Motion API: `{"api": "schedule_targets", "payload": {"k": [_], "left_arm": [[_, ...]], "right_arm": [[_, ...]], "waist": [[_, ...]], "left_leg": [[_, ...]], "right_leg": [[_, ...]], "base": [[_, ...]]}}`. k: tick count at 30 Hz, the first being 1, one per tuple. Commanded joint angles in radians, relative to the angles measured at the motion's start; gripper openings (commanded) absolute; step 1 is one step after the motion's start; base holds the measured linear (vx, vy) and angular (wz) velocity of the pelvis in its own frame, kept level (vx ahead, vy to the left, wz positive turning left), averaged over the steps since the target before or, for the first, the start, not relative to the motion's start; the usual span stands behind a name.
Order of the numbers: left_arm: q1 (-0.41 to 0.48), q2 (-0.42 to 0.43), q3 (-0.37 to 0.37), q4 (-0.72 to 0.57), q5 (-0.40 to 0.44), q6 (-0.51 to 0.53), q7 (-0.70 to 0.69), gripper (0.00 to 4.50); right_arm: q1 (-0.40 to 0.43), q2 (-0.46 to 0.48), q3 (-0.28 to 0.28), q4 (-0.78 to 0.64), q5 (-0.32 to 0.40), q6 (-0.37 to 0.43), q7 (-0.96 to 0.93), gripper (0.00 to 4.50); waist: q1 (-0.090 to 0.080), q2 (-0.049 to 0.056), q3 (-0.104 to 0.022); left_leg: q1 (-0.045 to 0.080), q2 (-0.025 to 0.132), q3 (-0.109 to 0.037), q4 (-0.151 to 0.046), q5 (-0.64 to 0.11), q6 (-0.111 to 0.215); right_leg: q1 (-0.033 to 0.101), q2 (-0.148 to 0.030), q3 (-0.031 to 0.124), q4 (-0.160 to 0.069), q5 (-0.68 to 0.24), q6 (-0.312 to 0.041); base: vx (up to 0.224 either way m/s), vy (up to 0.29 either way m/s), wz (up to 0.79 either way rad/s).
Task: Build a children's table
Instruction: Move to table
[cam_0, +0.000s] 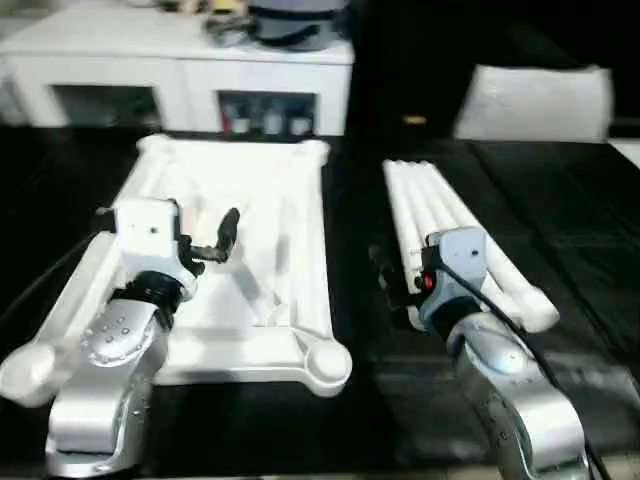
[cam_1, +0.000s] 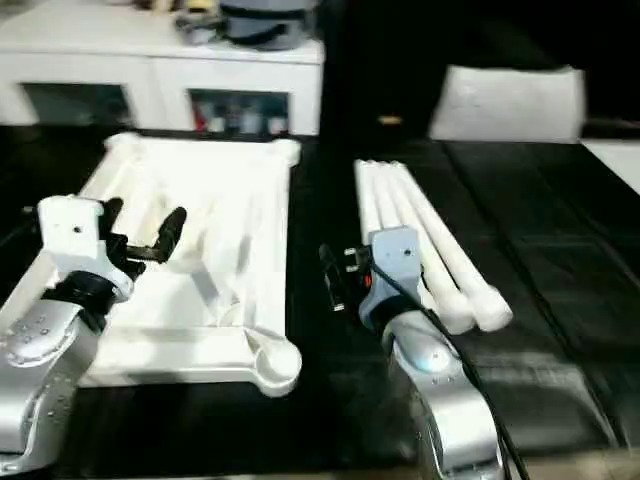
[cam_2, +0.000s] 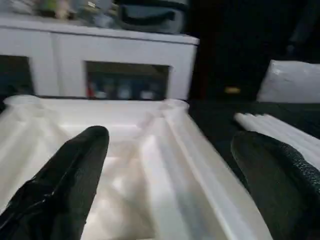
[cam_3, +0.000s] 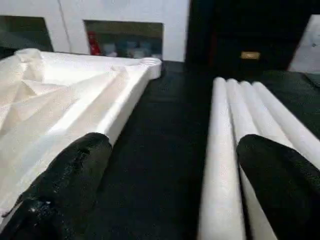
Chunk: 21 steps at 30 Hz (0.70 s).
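both hands open above the table parts on the dark worktop

the tabletop (cam_0: 270, 260) lies underside up on the worktop's (cam_0: 580, 230) left half, ribs and round corner sockets showing. the four legs (cam_1: 420, 230) lie side by side, touching one another, just right of it. the left hand (cam_0: 205, 240) hovers over the tabletop with fingers (cam_2: 75, 175) spread and empty; the right hand (cam_1: 345, 275) sits over the gap beside the legs, fingers (cam_3: 75, 175) likewise wide apart.

I'm looking at a home-like room: a white sideboard (cam_0: 180, 75) with glass-fronted compartments stands beyond my dark surface (cam_0: 360, 250), clutter on top, a pale cushion (cam_0: 535, 100) off right.
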Motion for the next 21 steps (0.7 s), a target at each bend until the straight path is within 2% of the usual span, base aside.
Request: {"api": "schedule_targets", "payload": {"k": [1,2,3,4,5,6,7,8,9,10,11,12,13,14,15,16,17,18,19,20,21], "left_arm": [[-0.001,0.007,-0.010,-0.008,0.007,0.015,0.003,4.43],[0.008,0.015,-0.010,-0.008,0.014,0.007,-0.003,4.43],[0.012,0.017,-0.009,-0.009,0.015,0.005,-0.005,4.43],[0.015,0.024,-0.010,-0.010,0.021,0.007,-0.007,4.43],[0.019,0.039,-0.009,-0.010,0.022,0.022,-0.027,4.43],[0.020,0.046,-0.009,-0.010,0.021,0.027,-0.037,4.43],[0.020,0.062,-0.011,-0.010,0.020,0.029,-0.054,4.43],[0.020,0.070,-0.011,-0.010,0.020,0.029,-0.061,4.43],[0.019,0.093,-0.015,-0.006,0.016,0.033,-0.085,4.43],[0.019,0.093,-0.015,-0.006,0.016,0.033,-0.085,4.43],[0.018,0.123,-0.018,-0.001,0.006,0.042,-0.119,4.43],[0.014,0.176,-0.034,0.001,-0.014,0.057,-0.192,4.43],[0.013,0.212,-0.045,0.002,-0.028,0.067,-0.243,4.43],[0.010,0.251,-0.057,0.008,-0.043,0.069,-0.301,4.43],[0.007,0.282,-0.066,0.015,-0.055,0.065,-0.347,4.43],[0.005,0.297,-0.071,0.019,-0.058,0.069,-0.367,4.43],[0.001,0.322,-0.082,0.027,-0.055,0.074,-0.396,4.43],[-0.002,0.348,-0.092,0.036,-0.054,0.074,-0.430,4.43],[-0.003,0.385,-0.103,0.048,-0.058,0.072,-0.481,4.43],[-0.002,0.407,-0.107,0.056,-0.060,0.067,-0.514,4.43],[-0.002,0.424,-0.106,0.058,-0.071,0.062,-0.547,4.43]], "right_arm": [[0.002,-0.006,-0.019,0.014,0.006,-0.004,0.003,4.50],[-0.001,-0.008,-0.016,0.019,0.003,-0.006,0.006,4.50],[-0.002,-0.009,-0.016,0.021,0.003,-0.007,0.008,4.50],[-0.005,-0.013,-0.014,0.024,0.001,-0.009,0.012,4.50],[-0.012,-0.018,-0.018,0.032,0.005,-0.013,0.021,4.50],[-0.015,-0.019,-0.021,0.035,0.008,-0.014,0.025,4.50],[-0.024,-0.027,-0.020,0.044,0.005,-0.015,0.035,4.50],[-0.029,-0.032,-0.017,0.049,0.002,-0.015,0.040,4.50],[-0.037,-0.037,-0.019,0.056,0.010,-0.014,0.054,4.50],[-0.037,-0.037,-0.019,0.056,0.010,-0.014,0.054,4.50],[-0.046,-0.039,-0.020,0.063,0.020,-0.015,0.068,4.50],[-0.055,-0.054,-0.014,0.071,0.032,-0.023,0.100,4.50],[-0.060,-0.065,-0.007,0.076,0.037,-0.030,0.122,4.50],[-0.066,-0.076,-0.002,0.085,0.041,-0.036,0.142,4.50],[-0.071,-0.084,0.001,0.093,0.041,-0.041,0.155,4.50],[-0.073,-0.089,0.002,0.098,0.044,-0.046,0.167,4.50],[-0.076,-0.099,0.006,0.103,0.046,-0.054,0.186,4.50],[-0.078,-0.111,0.009,0.107,0.047,-0.059,0.205,4.50],[-0.081,-0.127,0.013,0.109,0.058,-0.069,0.242,4.50],[-0.082,-0.136,0.016,0.110,0.068,-0.075,0.266,4.50],[-0.079,-0.152,0.020,0.106,0.075,-0.081,0.294,4.50]], "waist": [[0.006,-0.012,-0.060],[0.031,-0.017,-0.049],[0.029,-0.012,-0.040],[0.031,0.005,-0.031],[0.025,0.024,-0.028],[0.019,0.023,-0.026],[0.017,0.020,-0.018],[0.025,0.023,-0.007],[0.033,0.039,-0.003],[0.034,0.026,0.007],[0.045,0.040,0.008],[0.047,0.056,0.008],[0.045,0.055,0.002],[0.042,0.064,-0.003],[0.041,0.064,-0.002],[0.038,0.064,-0.001],[0.043,0.066,-0.002],[0.046,0.070,-0.002],[0.047,0.066,-0.001],[0.051,0.072,-0.005],[0.048,0.069,-0.005]], "left_leg": [[0.030,0.102,-0.091,-0.061,0.029,-0.162],[-0.010,0.095,-0.106,-0.018,0.041,-0.002],[-0.008,0.104,-0.116,-0.023,0.029,0.041],[0.006,0.131,-0.126,-0.049,-0.023,0.050],[0.025,0.170,-0.138,-0.077,-0.134,0.020],[0.036,0.182,-0.142,-0.087,-0.191,0.004],[0.038,0.169,-0.135,-0.094,-0.270,-0.027],[0.033,0.144,-0.120,-0.087,-0.324,-0.052],[0.033,0.135,-0.122,-0.075,-0.345,-0.055],[0.038,0.131,-0.122,-0.067,-0.369,-0.050],[0.038,0.138,-0.138,-0.059,-0.346,-0.034],[0.039,0.142,-0.141,-0.065,-0.358,-0.042],[0.034,0.147,-0.142,-0.087,-0.375,-0.061],[0.039,0.148,-0.143,-0.101,-0.398,-0.091],[0.039,0.147,-0.142,-0.105,-0.413,-0.102],[0.035,0.139,-0.137,-0.106,-0.427,-0.116],[0.036,0.132,-0.131,-0.099,-0.417,-0.116],[0.035,0.131,-0.130,-0.094,-0.404,-0.111],[0.029,0.133,-0.130,-0.091,-0.370,-0.091],[0.029,0.135,-0.129,-0.089,-0.339,-0.073],[0.027,0.137,-0.127,-0.090,-0.320,-0.066]], "right_leg": [[0.025,-0.185,0.088,-0.032,0.371,-0.088],[0.042,-0.238,0.121,-0.038,0.552,-0.050],[0.034,-0.236,0.115,-0.044,0.545,-0.049],[0.026,-0.195,0.084,-0.050,0.378,-0.078],[0.009,-0.149,0.073,-0.038,0.182,-0.086],[-0.001,-0.141,0.074,-0.032,0.112,-0.090],[-0.004,-0.150,0.083,-0.037,0.029,-0.112],[-0.006,-0.165,0.095,-0.059,-0.071,-0.134],[-0.007,-0.180,0.104,-0.070,-0.145,-0.142],[-0.011,-0.189,0.110,-0.090,-0.254,-0.142],[-0.007,-0.196,0.115,-0.100,-0.401,-0.136],[-0.009,-0.187,0.111,-0.098,-0.398,-0.130],[-0.008,-0.161,0.101,-0.079,-0.336,-0.117],[-0.016,-0.142,0.092,-0.061,-0.232,-0.114],[-0.019,-0.140,0.092,-0.053,-0.194,-0.118],[-0.019,-0.146,0.094,-0.048,-0.165,-0.132],[-0.021,-0.160,0.101,-0.053,-0.162,-0.147],[-0.019,-0.168,0.105,-0.056,-0.163,-0.152],[-0.014,-0.172,0.109,-0.058,-0.160,-0.154],[-0.011,-0.170,0.107,-0.059,-0.145,-0.150],[-0.010,-0.167,0.107,-0.056,-0.124,-0.153]], "base": [[-0.071,-0.038,-0.04],[-0.071,-0.038,-0.04],[-0.065,-0.057,-0.07],[-0.068,-0.043,-0.01],[-0.068,-0.043,-0.01],[-0.076,-0.033,0.05],[-0.084,-0.023,0.03],[-0.084,-0.023,0.03],[-0.103,-0.005,0.01],[-0.095,0.017,-0.02],[-0.095,0.017,-0.02],[-0.065,0.029,-0.07],[0.000,0.000,0.00],[0.000,0.000,0.00],[0.000,0.000,0.00],[0.000,0.000,0.00],[0.000,0.000,0.00],[0.000,0.000,0.00],[0.000,0.000,0.00],[0.000,0.000,0.00],[0.000,0.000,0.00]]}}
